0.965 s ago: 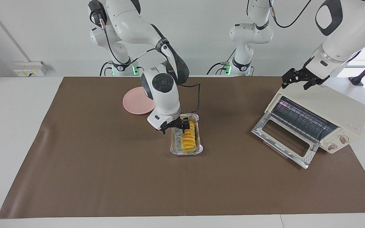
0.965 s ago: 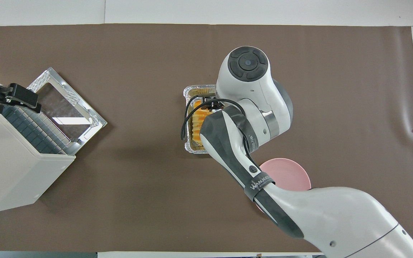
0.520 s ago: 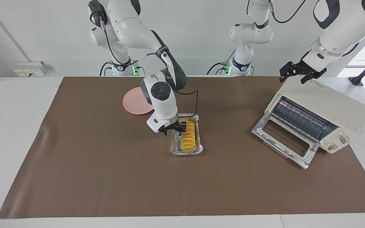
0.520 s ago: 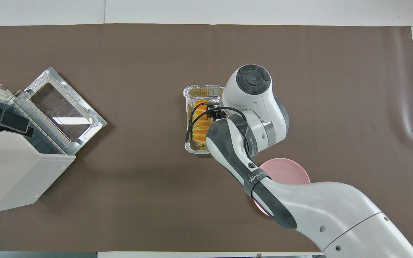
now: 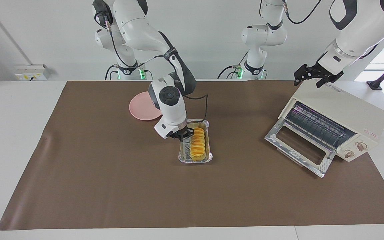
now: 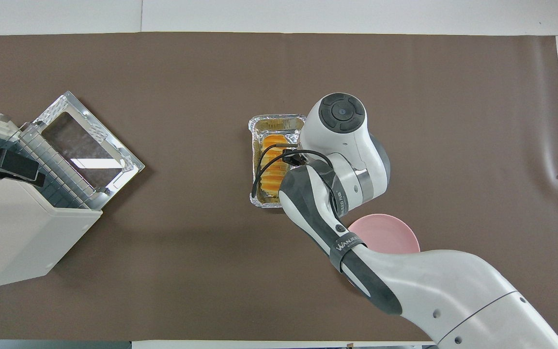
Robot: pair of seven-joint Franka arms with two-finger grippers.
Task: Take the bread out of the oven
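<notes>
The bread [image 5: 198,143], a golden-orange ridged loaf, lies in a silver foil tray [image 5: 195,160] at the middle of the table; it also shows in the overhead view [image 6: 270,169]. My right gripper [image 5: 183,134] is low at the middle of the tray's long side, on the side toward the right arm's end, right beside the loaf. The cream-white oven [image 5: 345,106] stands at the left arm's end of the table with its glass door [image 5: 298,146] dropped open and its wire rack bare. My left gripper [image 5: 312,78] is open and empty over the oven's top.
A round pink plate [image 5: 142,108] lies nearer to the robots than the tray, toward the right arm's end, partly under the right arm. A brown mat [image 5: 112,186] covers the table. The oven's open door juts out toward the middle.
My right gripper has come down at the tray's side toward the right arm's end. My left gripper has barely moved and is still over the oven's top.
</notes>
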